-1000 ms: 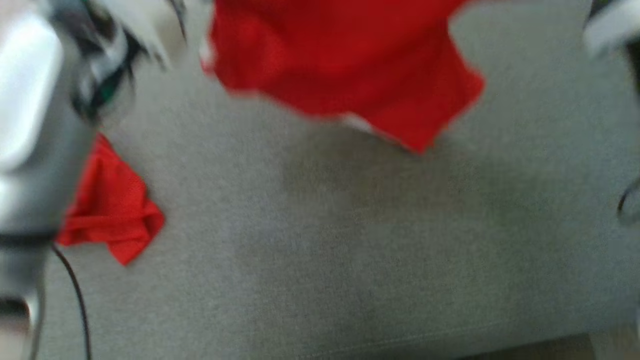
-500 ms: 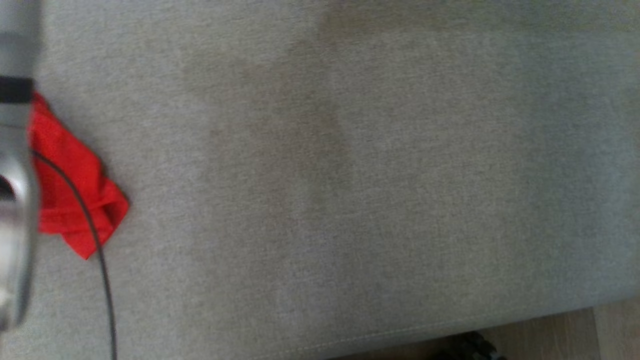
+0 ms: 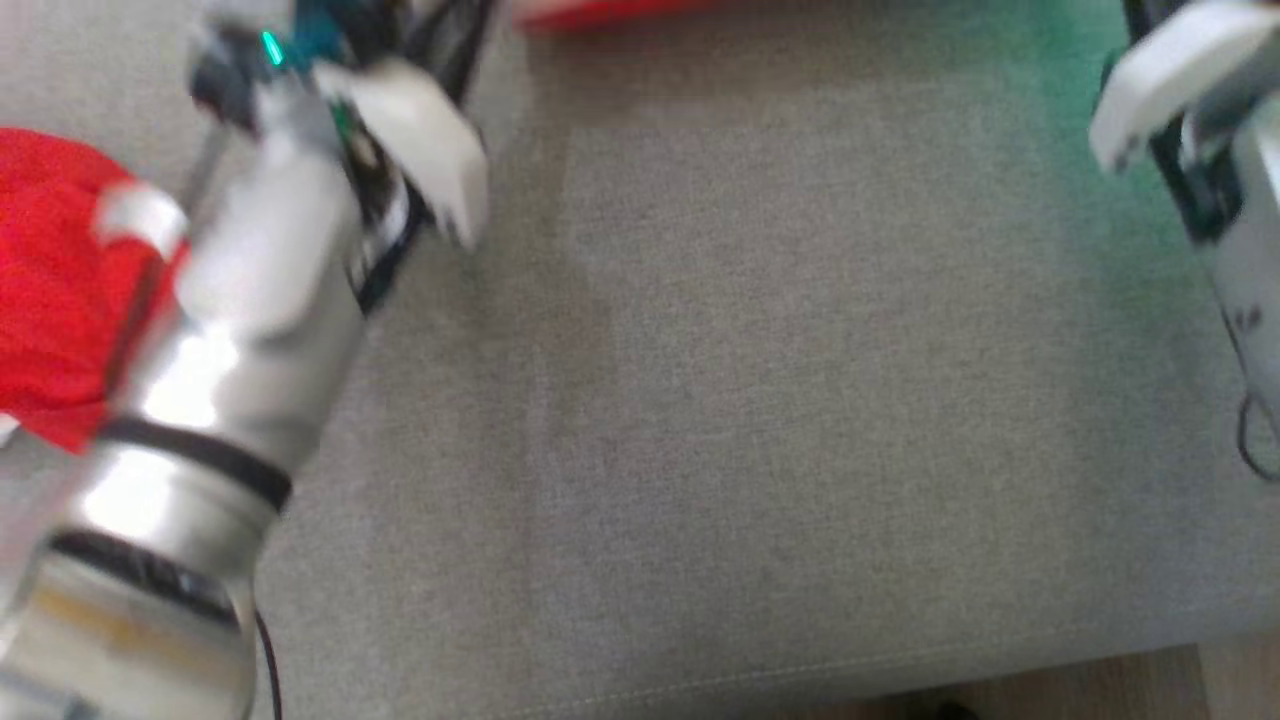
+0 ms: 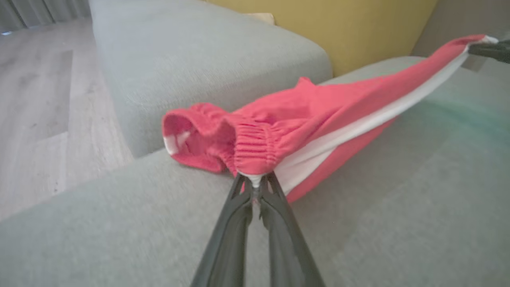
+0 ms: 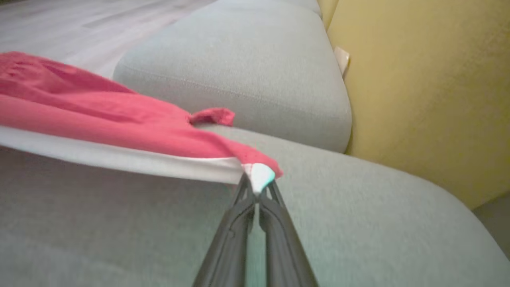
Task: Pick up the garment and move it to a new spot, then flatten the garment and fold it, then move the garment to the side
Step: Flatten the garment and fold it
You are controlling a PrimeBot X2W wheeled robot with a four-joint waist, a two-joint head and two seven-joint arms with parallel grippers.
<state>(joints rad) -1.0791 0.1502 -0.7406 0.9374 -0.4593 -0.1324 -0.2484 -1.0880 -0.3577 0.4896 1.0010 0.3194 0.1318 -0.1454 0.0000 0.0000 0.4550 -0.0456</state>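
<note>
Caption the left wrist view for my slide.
Left claw shut on the red garment, stretched taut over the grey sofa.

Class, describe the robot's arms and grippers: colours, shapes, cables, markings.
The left arm is shiny silver with black bands, a white wrist cover, a green light and a thin black cable. The right arm is pale grey with a white cover. The left gripper and right gripper each have two long dark tapering fingers.

No writing, brand or number can be read here. A small white patch point(image 4: 175, 142) inside the waistband of the garment point(image 4: 318, 115) is too blurred to tell, and the faint dark marks point(image 3: 1245, 318) on the right arm's pale casing are smeared beyond reading.
</note>
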